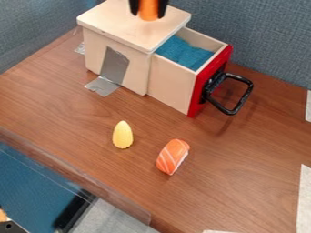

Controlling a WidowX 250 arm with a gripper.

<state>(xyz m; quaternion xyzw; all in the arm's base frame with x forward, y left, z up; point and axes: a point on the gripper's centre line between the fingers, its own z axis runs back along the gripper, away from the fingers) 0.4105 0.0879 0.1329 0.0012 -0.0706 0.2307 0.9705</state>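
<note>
Leftmost, under the claw and spreading to its left, the pale wooden box (115,20) sits on the brown table (67,118), grey tape (115,66) stuck to its side and running down to the wood. The yellow corn-shaped piece (122,135) stands apart from the box, well below the claw and slightly left. Next comes the claw (148,15) itself, above the box's flat top, its two sides closed in on an orange thing (148,9); whether that thing touches the lid is hard to tell, so it may be resting there. It has not been let go. The salmon sushi piece (173,157) lies below and right of the claw, loose on the table. To the claw's right, the drawer (172,84) is already pulled out (blue cloth (182,51) inside), its black handle (243,98) farthest right.
</note>
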